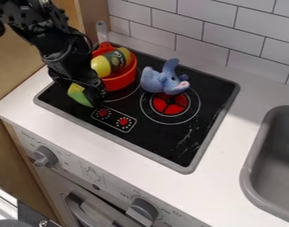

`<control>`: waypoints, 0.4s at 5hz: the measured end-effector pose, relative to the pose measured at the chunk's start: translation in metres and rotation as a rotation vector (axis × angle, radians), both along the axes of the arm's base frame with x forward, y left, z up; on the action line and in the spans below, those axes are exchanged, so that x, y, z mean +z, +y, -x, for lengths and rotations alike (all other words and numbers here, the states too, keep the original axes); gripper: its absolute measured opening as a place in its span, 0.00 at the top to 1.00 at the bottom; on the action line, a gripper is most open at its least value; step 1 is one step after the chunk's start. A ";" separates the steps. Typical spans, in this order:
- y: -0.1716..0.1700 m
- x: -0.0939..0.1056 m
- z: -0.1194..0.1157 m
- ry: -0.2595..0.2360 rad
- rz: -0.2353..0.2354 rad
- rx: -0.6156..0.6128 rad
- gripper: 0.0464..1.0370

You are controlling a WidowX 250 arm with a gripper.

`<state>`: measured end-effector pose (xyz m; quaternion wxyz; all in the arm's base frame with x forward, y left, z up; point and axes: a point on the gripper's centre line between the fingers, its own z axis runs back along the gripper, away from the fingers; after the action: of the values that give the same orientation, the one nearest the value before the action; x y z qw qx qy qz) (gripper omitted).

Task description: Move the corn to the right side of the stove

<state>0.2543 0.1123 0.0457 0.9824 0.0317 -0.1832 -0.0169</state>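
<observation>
- Corn (80,95), camera view: a small toy ear, yellow with a green husk, at the front-left part of the black stove (162,144), just beside the control marks; whether its underside touches the surface cannot be told.
- Pincer (82,91), camera view: narrowed about the corn, which appears gripped between its two sides; the black arm (63,55) slants in from the upper left.
- Neighbours, camera view: a red pot (122,82) close behind the corn, with a yellow object (108,63) in it; a blue elephant toy (160,82) beside the red burner disc (171,105).
- Surroundings, camera view: white bench (120,170) around the stove, and a grey sink (252,153) beyond its right edge.
- Handling (judged): light, probably moulded plastic, stiff and hardly fragile; its smooth, rounded surface could roll or slip under an off-centre grip.
- Hold (judged): best taken across the thick middle, both sides pressing evenly, rather than at the narrowing green end.
- Carriage (judged): a modest lift should precede travel rightward, since the pot wall lies near and the elephant toy could be brushed.
</observation>
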 end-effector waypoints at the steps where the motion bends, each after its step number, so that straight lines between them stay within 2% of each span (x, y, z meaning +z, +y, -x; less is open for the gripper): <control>1: 0.000 -0.001 -0.001 -0.007 0.003 0.008 0.04; 2: -0.004 -0.003 -0.001 -0.010 0.013 0.021 0.08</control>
<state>0.2556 0.1078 0.0429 0.9818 0.0274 -0.1877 -0.0055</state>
